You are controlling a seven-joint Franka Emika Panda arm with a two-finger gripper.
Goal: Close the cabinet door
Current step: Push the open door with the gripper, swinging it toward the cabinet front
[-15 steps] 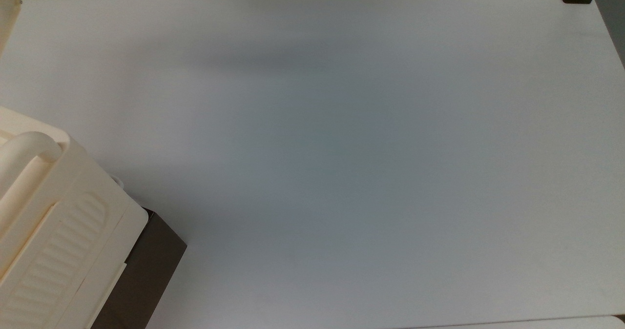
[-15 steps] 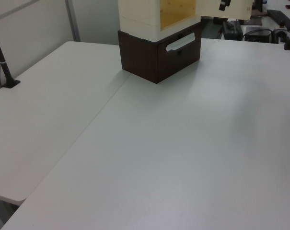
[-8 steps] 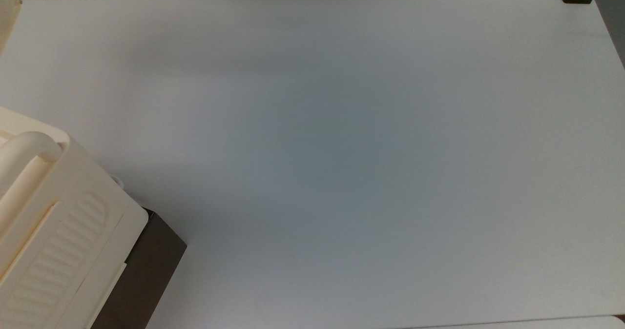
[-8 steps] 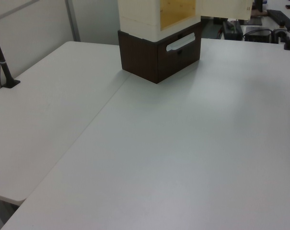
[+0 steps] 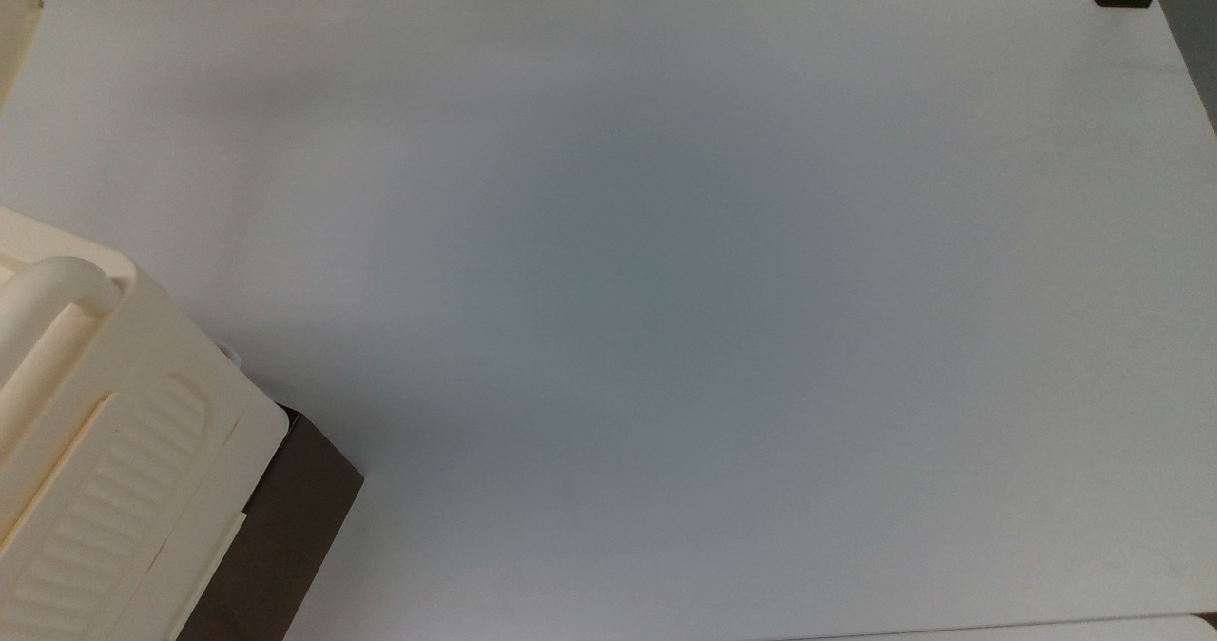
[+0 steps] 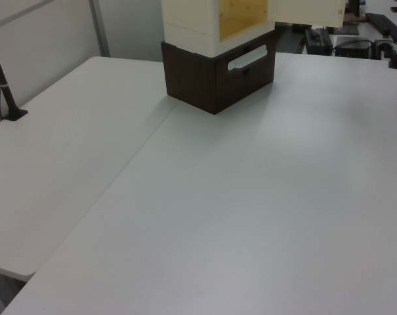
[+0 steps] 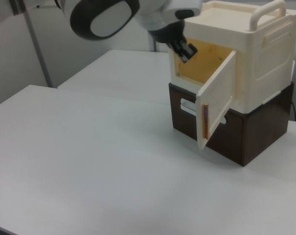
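While the dark gripper (image 7: pixel 186 50) hangs at the top edge of the cabinet's opening in the right view, its jaws stand shut. Just below it the flat pale cream cabinet door (image 7: pixel 217 99) stands swung open, seemingly untouched. The cream moulded plastic cabinet (image 7: pixel 258 58) sits on a dark brown wooden drawer box (image 7: pixel 258 135) on the white counter (image 7: pixel 89 161).

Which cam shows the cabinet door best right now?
The right view: the cabinet door shows whole, swung open off the cream cabinet, with the claw near the opening. The left view catches part of its panel at the top edge. The top view has a cream sliver at its left edge.
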